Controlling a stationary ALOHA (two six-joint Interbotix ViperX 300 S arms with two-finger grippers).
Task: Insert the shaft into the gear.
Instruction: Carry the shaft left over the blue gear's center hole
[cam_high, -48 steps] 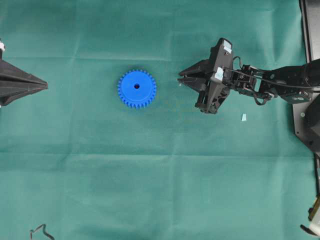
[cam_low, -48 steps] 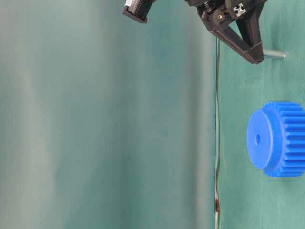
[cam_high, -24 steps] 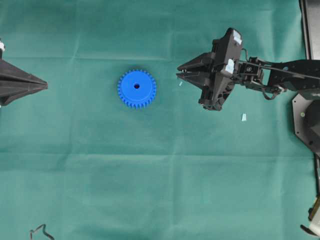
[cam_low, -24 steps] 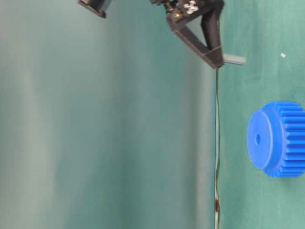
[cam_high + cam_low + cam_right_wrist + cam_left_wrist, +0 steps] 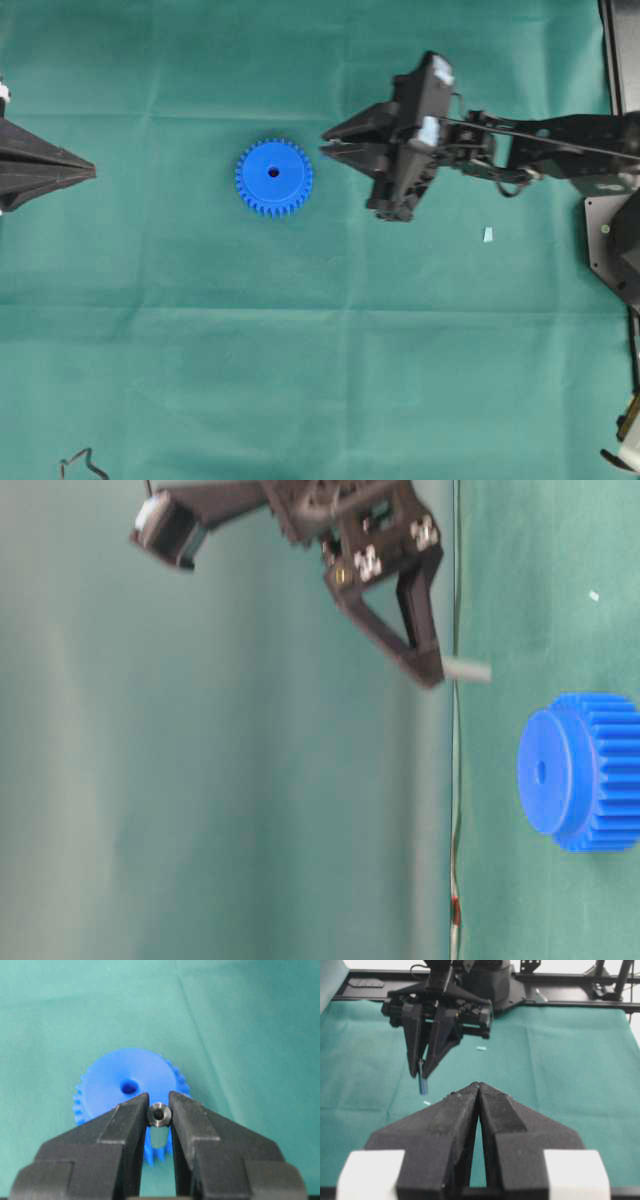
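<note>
**One shaft in the right gripper, one gear on the cloth**

We count one gear [image 5: 274, 177], bright blue with a toothed rim and a single small centre hole, lying flat on the green cloth [image 5: 300, 380] that covers the table. Nothing touches it. We count one shaft [image 5: 159, 1114], a small silvery-grey pin, and it is pinched between the two fingertips of the right gripper [image 5: 327, 148]. In the right wrist view its shiny round end faces the camera, clamped from both sides by the black fingers [image 5: 117, 1132], with the gear seen just beyond and below it. In the table-level view the pin [image 5: 466, 670] sticks out of the fingertip toward the table, clear of the cloth and off to one side of the gear [image 5: 580, 772], not over its hole. From overhead the right gripper's tips point at the gear and stand just beside its rim, apart from it.

We count two grippers. The left gripper [image 5: 92, 172] sits at the far edge of the cloth, well apart from the gear; the left wrist view shows its two fingers [image 5: 445, 1120] pressed together at the tips with nothing between them.

Two small bits also lie on the cloth: one pale blue chip [image 5: 488, 235] near the right arm, and one tiny white fleck [image 5: 594, 596].
</note>
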